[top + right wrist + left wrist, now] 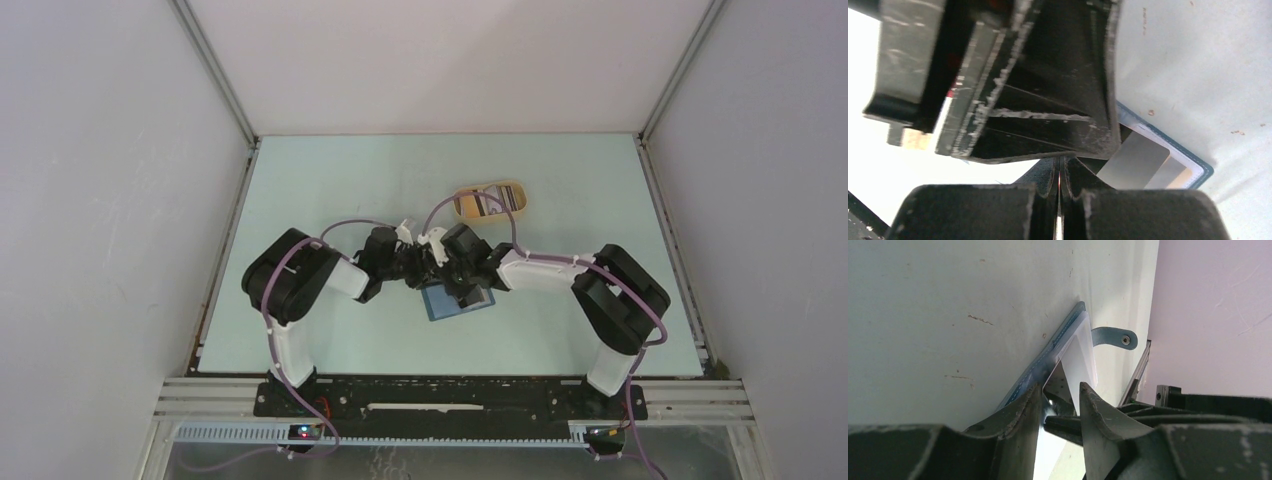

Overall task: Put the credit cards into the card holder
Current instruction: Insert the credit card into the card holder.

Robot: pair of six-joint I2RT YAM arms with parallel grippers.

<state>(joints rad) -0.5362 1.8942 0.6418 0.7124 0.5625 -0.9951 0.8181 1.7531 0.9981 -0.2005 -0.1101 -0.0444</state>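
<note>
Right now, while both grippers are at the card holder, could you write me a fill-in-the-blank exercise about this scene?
1. The card holder is ___ in colour.
2. The tan tray has an ___ shape.
3. The jaws of the right gripper are ___.
Missing words: blue; oval; shut.

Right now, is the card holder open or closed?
Open: the card holder has its snap tab hanging free, and its lighter inside shows, with a grey card on it.
</note>
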